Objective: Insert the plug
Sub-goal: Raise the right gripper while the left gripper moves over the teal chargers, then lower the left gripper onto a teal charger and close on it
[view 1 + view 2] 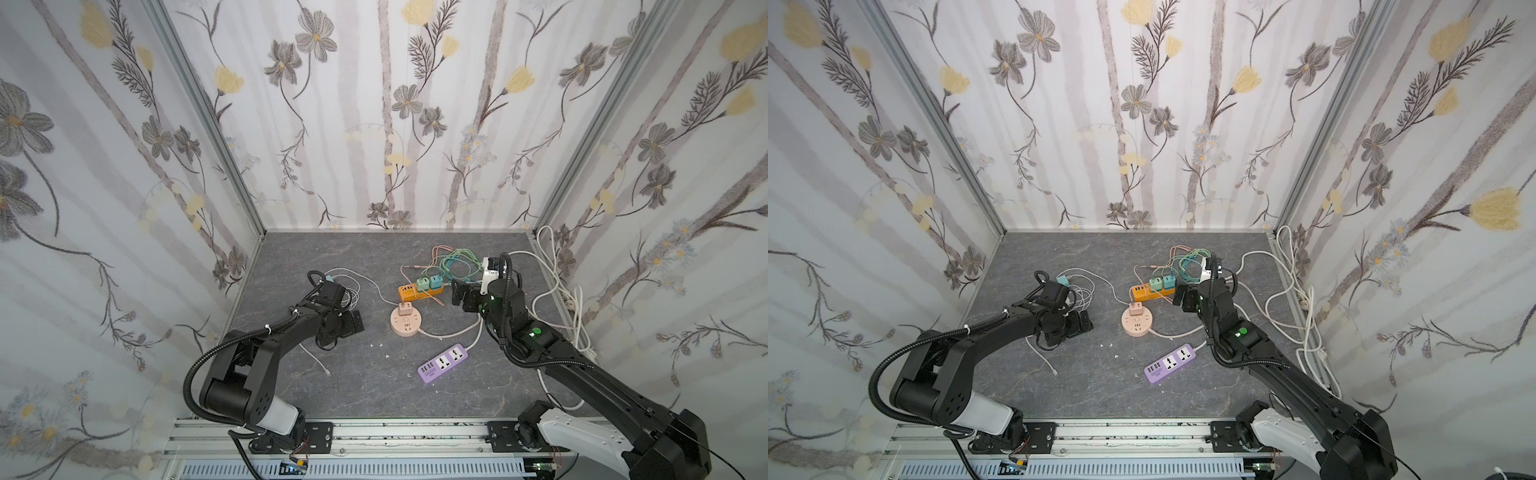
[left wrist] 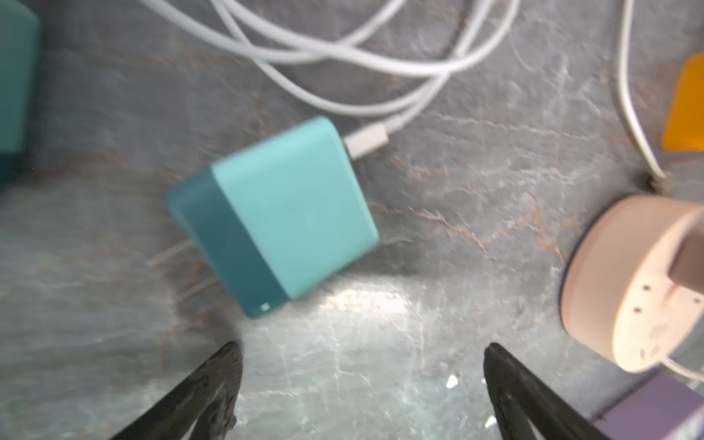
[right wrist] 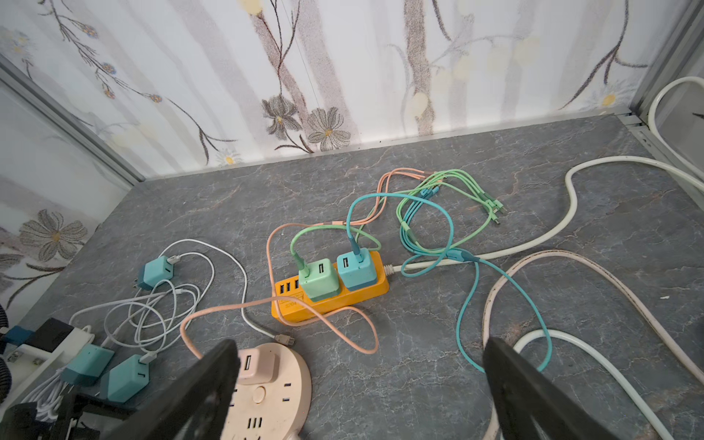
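Floral wallpaper lines the three walls around a grey marbled table (image 1: 374, 386). At the left, the left end effector (image 1: 352, 325) hangs low over the table, fingers spread wide with nothing between them. The teal charger plug (image 2: 282, 213) lies on its side on the table just ahead of those fingers, apart from them, its prongs bare. A white cable (image 2: 365, 143) is plugged into its opposite face and loops loosely beyond it. Another teal charger (image 2: 15, 76) shows at the edge of the left wrist view. Toward the middle sits a round pink socket (image 1: 405, 326) with a pink charger (image 1: 404, 308) plugged into it. Just behind it lies an orange power strip (image 1: 415, 293) carrying a green charger (image 3: 319, 280) and a blue charger (image 3: 356, 270). A purple power strip (image 1: 444, 362) lies nearer the front. The right end effector (image 3: 360, 350) hovers just beside the orange strip's end, released and empty. Thick white cords (image 1: 555, 286) trail along the right wall.
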Available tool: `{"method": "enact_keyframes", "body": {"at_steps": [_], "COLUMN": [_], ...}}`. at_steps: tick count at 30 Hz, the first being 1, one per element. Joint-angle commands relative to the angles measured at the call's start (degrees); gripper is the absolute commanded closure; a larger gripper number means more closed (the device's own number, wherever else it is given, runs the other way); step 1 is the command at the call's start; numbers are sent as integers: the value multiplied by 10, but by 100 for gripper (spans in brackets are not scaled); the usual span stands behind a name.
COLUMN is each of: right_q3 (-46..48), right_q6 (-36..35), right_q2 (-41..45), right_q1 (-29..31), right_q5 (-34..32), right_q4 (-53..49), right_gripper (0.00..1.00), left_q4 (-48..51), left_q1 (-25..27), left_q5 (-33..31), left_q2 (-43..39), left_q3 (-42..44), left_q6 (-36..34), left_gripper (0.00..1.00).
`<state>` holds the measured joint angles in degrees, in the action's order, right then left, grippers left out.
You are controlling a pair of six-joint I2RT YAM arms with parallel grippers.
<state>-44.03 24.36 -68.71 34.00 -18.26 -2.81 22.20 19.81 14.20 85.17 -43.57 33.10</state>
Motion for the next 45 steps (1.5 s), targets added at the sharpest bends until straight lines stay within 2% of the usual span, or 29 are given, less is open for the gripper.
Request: {"method": "enact_keyframes", "body": {"at_steps": [1,6,9,13,17,23,26,30,31,33,37,42,45], "right_q3": [-14,-36,-46,-48,-49,-59,-59,-60,-60,-63,-67,-65,-62], "right_q6": [1,-4,-9,-12,-12,-13,-16,-19,-21,-23,-33,-44,-47], "right_q2": [-14,-36,-44,-47,-51,-59,-58,-58,-58,-58,-56,-51,-46], "right_q1": [0,-1,0,-1,0,0,0,0,0,0,0,0,0], "right_q5": [26,40,51,59,58,60,58,47,46,44,41,26,19], "right_q4": [14,1,-10,-18,-19,-29,-35,-38,-39,-40,-46,-61,-65], "right_gripper": [1,0,1,1,1,1,1,1,1,1,1,1,1], "left_q4": [-45,-40,-7,78,152,152,150,181,199,234,266,282,277], "left_q1": [14,32,34,35,54,71,71,64,63,60,51,21,13], "left_q5": [66,74,67,-28,-108,-194,-225,-200,-200,-217,-239,-204,-196], "left_q2": [-24,-42,-44,-38,4,44,45,86,98,129,158,181,196], "left_q3": [23,19,2,-27,-74,-107,-123,-167,-182,-216,-251,-271,-268], "left_q6": [55,56,24,-30,-78,-99,-136,-234,-249,-286,-368,-428,-456], "left_gripper": [0,0,0,0,0,0,2,2,4,9,8,10,17]}}
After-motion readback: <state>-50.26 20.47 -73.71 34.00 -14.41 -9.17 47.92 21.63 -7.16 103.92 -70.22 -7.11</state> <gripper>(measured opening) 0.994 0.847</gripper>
